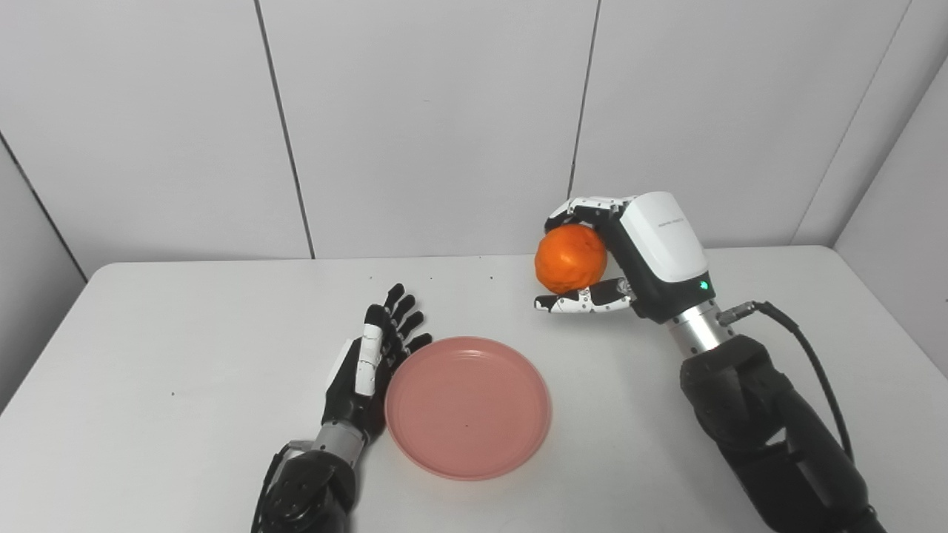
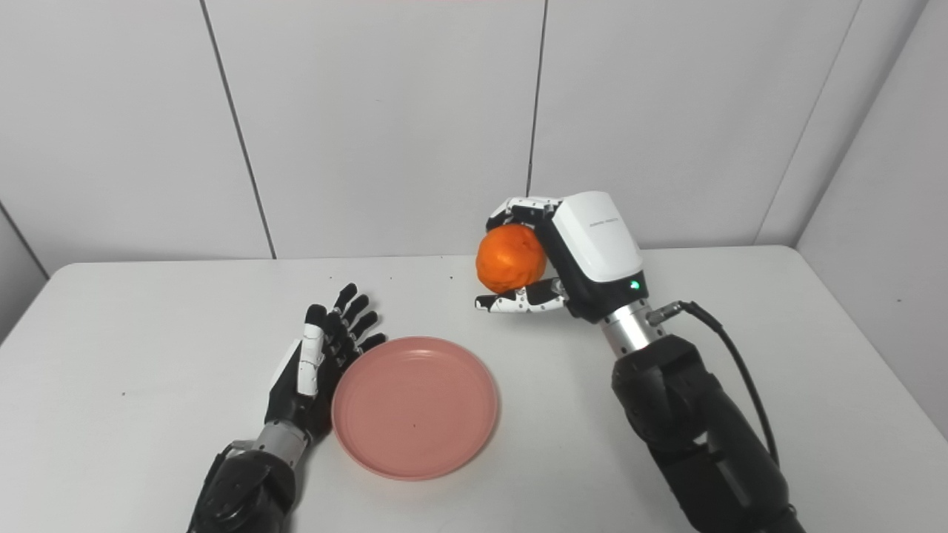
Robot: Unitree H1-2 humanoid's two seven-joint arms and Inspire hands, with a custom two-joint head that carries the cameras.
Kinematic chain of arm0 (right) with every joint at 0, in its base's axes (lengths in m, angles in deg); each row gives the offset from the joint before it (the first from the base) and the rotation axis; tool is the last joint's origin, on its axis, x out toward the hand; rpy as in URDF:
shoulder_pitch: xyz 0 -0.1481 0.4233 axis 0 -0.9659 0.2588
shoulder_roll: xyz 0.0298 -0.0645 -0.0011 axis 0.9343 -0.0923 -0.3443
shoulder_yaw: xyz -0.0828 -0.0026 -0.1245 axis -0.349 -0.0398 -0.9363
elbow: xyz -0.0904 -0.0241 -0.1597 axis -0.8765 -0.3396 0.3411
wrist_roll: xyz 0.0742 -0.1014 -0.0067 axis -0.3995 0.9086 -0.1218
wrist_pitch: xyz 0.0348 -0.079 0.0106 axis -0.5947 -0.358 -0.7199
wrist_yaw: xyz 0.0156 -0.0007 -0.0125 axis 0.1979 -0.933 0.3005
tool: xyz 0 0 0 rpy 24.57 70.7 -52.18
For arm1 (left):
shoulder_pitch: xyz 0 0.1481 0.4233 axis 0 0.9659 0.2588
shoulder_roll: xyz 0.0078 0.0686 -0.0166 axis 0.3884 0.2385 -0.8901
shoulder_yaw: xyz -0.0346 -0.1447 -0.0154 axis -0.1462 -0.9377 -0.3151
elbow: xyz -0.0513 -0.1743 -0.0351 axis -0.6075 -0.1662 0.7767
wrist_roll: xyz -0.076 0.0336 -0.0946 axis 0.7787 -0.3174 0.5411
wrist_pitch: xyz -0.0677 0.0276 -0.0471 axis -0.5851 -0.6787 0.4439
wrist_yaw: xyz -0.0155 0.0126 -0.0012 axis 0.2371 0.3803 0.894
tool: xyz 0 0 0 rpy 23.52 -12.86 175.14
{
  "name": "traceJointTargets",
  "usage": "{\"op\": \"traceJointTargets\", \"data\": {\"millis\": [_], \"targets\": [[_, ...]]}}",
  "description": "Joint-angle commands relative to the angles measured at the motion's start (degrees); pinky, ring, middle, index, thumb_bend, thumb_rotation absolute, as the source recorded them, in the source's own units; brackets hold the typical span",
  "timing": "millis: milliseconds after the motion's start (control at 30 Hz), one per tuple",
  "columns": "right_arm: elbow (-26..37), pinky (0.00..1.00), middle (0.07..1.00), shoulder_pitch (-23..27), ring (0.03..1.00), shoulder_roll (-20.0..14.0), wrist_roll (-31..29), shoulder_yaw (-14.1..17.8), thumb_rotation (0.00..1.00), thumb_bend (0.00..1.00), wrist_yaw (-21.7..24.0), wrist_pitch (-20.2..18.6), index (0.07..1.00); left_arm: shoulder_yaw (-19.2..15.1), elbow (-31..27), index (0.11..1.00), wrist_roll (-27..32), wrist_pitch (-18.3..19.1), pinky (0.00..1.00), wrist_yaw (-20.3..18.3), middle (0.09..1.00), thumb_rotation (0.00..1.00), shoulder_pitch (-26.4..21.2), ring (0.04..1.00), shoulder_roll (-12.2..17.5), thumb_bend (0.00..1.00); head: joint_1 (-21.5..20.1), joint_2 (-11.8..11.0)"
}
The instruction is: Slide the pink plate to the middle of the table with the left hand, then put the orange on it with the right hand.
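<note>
Left eye view: the orange point(image 1: 570, 257) is seen held in the right hand point(image 1: 629, 255), lifted clear of the table point(image 1: 185, 355), beyond the plate point(image 1: 468, 406) and toward its right, not yet over it. The orange is gripped between the fingers point(image 1: 585, 207), curled over its top, and the thumb point(image 1: 585, 298), stretched beneath it; the white back of the hand is turned toward the right, away from the plate. A green light is shown on the hand's wrist end, and a black cable is looped from the forearm. The plate, pink and round, is laid flat on the table with nothing in it. The left hand point(image 1: 374, 363) is placed just beside the plate's left rim, with its fingers stretched out and slightly spread, pointing toward the far wall; nothing is grasped by it. Its inner edge appears to be touching the rim, though actual contact cannot be confirmed from either view. The orange and the plate are kept apart by a stretch of bare table, and the two hands are well apart, the plate lying between them.
</note>
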Motion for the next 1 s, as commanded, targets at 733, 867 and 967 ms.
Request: {"op": "traceJointTargets", "data": {"millis": [733, 867, 967], "targets": [[-0.1, 0.23, 0.389, 1.2, 0.307, 4.0, 0.7, -4.6, 0.16, 0.51, 5.1, 7.1, 0.481, 0.3, 0.4, 1.000, -0.4, 0.6, 0.85, 0.9, 0.999, 1.00, -0.4, 0.940, -1.4, 1.00, 1.4, 0.4], [-1.1, 0.23, 0.381, 1.3, 0.297, 4.6, 1.0, -5.4, 0.16, 0.51, 5.5, 8.0, 0.481, 0.5, 0.4, 1.000, -0.5, 0.8, 0.84, 1.0, 1.000, 1.00, -0.5, 0.940, -1.4, 1.00, 1.5, 0.4], [-2.8, 0.22, 0.365, 1.4, 0.281, 5.1, 1.4, -6.0, 0.16, 0.51, 5.6, 9.1, 0.479, 0.6, 0.2, 1.000, -0.3, 1.2, 0.84, 1.0, 1.000, 1.00, -0.4, 0.943, -1.4, 1.00, 1.6, 0.5]]}}
